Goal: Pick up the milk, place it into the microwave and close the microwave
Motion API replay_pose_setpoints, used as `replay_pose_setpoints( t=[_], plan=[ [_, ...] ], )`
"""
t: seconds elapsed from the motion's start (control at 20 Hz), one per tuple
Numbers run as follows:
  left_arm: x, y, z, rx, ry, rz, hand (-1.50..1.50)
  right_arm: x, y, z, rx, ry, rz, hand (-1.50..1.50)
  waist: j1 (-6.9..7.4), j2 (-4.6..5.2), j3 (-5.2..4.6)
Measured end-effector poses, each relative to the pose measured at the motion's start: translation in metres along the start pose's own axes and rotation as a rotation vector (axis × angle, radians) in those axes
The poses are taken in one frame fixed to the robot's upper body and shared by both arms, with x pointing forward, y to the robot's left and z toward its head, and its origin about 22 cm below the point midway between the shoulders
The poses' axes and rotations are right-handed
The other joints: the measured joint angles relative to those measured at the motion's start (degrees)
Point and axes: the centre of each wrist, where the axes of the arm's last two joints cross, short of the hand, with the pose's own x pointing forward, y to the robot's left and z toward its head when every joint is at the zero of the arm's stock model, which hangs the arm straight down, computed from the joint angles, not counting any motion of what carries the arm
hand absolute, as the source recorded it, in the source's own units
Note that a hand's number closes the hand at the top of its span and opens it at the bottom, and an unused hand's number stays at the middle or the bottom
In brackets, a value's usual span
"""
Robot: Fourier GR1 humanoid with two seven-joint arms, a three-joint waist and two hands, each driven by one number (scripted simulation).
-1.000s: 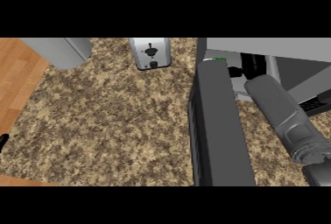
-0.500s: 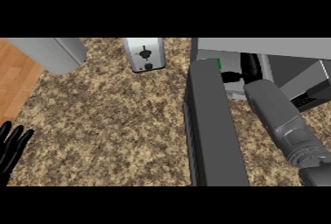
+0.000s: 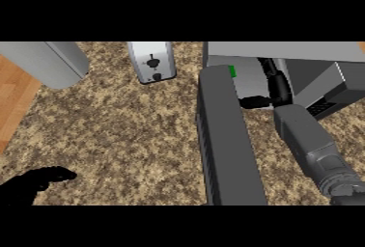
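At right of centre, the microwave stands with its door swung open. The right robot hand reaches inside; its fingers cannot be made out, and the milk is hidden. The left robot hand is moving in, curled and holding nothing, over the worktop, lower left.

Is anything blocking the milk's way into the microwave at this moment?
Nothing visible does. The microwave door stands open, and the right robot hand already reaches into the microwave cavity. The milk itself cannot be made out.
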Motion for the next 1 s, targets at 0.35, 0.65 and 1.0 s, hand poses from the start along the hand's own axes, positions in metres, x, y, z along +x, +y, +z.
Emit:
replay_pose_setpoints(
  t=[0.35,0.65,1.0],
  plan=[
    [-0.005,-0.025,-0.023,-0.053,0.038,0.028,1.50,-0.024,0.006,0.036,0.044,0.039,-0.182,-1.50,-1.73,-0.75,-0.08],
    [-0.016,-0.043,-0.032,-0.089,0.071,0.060,1.50,-0.045,-0.002,0.074,0.062,0.059,-0.220,-1.50,-2.91,-1.36,-0.17],
    [-0.021,-0.070,-0.054,-0.169,0.088,0.026,1.50,-0.060,-0.016,0.118,0.057,0.079,-0.223,-1.50,-4.21,-1.88,-0.25]
  ],
)
